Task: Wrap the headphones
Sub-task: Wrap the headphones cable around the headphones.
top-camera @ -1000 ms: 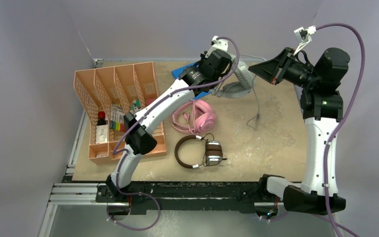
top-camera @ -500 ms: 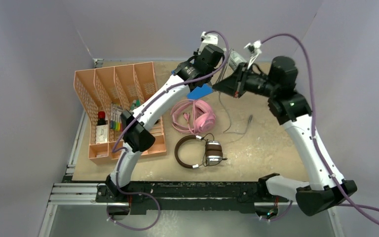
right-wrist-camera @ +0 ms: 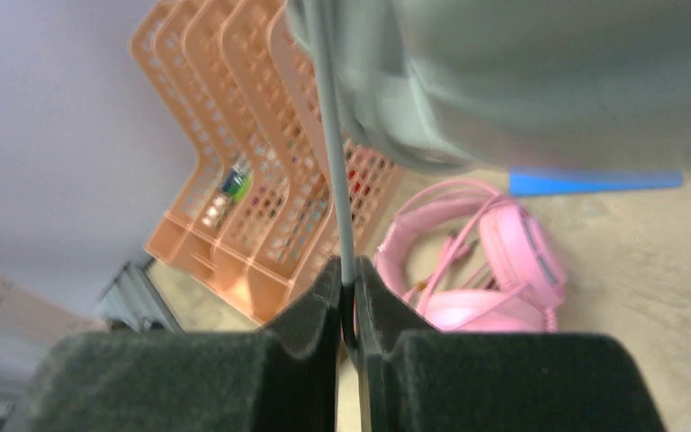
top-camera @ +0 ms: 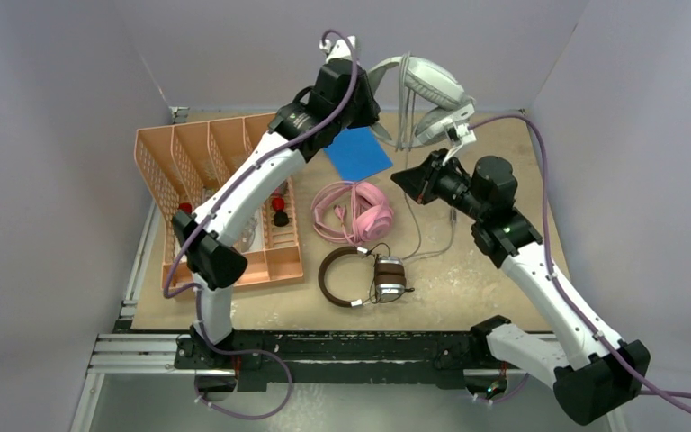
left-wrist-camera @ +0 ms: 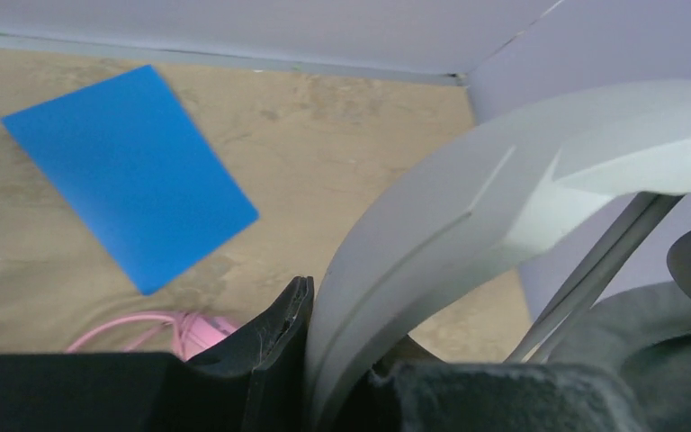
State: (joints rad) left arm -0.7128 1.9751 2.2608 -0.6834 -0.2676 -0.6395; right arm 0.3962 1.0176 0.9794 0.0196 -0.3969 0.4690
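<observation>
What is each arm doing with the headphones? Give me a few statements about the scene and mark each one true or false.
1. The left gripper holds the light-grey headset by its headband, lifted off the table. True.
2. The right gripper is clamped on the pink headset. False: it pinches the grey cable; the pink headset lies untouched on the table.
3. The brown headset lies nearer the arm bases than the pink one. True.
4. The blue card sits inside the orange organiser. False: it lies flat on the table beside it.
</observation>
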